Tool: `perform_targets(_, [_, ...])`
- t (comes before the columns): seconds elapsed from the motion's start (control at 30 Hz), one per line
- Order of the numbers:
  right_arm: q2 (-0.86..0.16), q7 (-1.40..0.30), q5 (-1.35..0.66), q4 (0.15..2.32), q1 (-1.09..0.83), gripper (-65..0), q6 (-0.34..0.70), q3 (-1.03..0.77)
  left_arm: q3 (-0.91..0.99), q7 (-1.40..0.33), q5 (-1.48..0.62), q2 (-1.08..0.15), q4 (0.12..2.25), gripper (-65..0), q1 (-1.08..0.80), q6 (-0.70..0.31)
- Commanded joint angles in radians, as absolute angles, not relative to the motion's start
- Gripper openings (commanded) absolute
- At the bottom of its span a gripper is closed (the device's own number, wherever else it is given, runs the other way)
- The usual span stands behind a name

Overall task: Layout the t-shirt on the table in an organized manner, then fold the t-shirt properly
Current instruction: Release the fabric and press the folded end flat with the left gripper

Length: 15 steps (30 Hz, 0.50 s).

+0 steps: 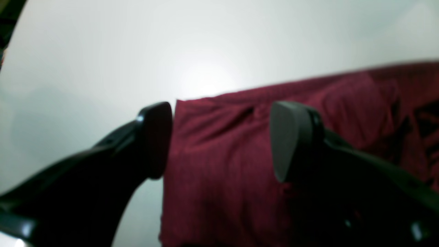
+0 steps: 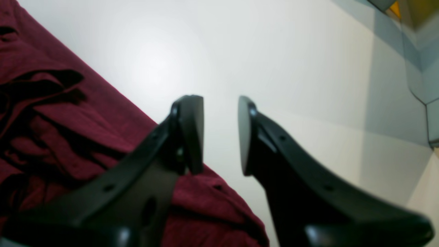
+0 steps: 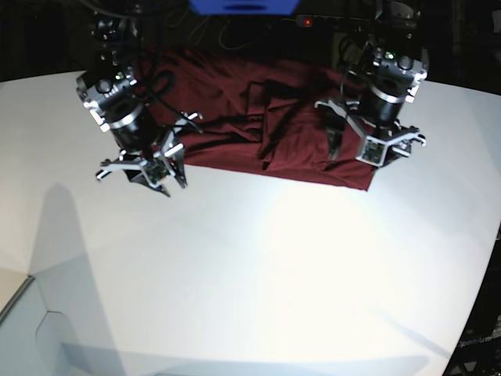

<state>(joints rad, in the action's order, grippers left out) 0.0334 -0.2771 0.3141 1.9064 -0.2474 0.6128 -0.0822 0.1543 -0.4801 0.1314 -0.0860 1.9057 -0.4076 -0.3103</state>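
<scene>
The maroon t-shirt (image 3: pixel 235 117) lies wrinkled and spread across the far part of the white table (image 3: pixel 250 274). Its near hem runs roughly straight, and folds bunch up at its middle. My left gripper (image 3: pixel 352 147) hangs over the shirt's near right corner. In the left wrist view that gripper (image 1: pixel 223 140) is open wide, with the shirt's corner (image 1: pixel 219 178) showing below and nothing gripped. My right gripper (image 3: pixel 163 176) sits at the shirt's near left edge. In the right wrist view it (image 2: pixel 219 133) is open, with bare table between its fingers and the shirt (image 2: pixel 51 120) to its left.
A blue object (image 3: pixel 243 6) and a power strip with a red light (image 3: pixel 307 21) sit behind the shirt. The table's curved edge drops to the floor at the lower left (image 3: pixel 23 329). The same edge shows in the right wrist view (image 2: pixel 418 85).
</scene>
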Motion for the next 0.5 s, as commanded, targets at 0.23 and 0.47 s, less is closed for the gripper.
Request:
perform_targets(0.23, [0.035,-0.252,0.300,1.925,-0.228,-46.9,0.613,-0.082,-0.038,-0.665,0.194,-0.154,1.937,-22.0,-0.415,-0.306])
perform_targets(0.47, [0.035,-0.252,0.300,1.925,-0.217,-46.9,0.613,-0.085,-0.309,-0.742,0.186,-0.286,2.005,-22.0,-0.417,-0.306])
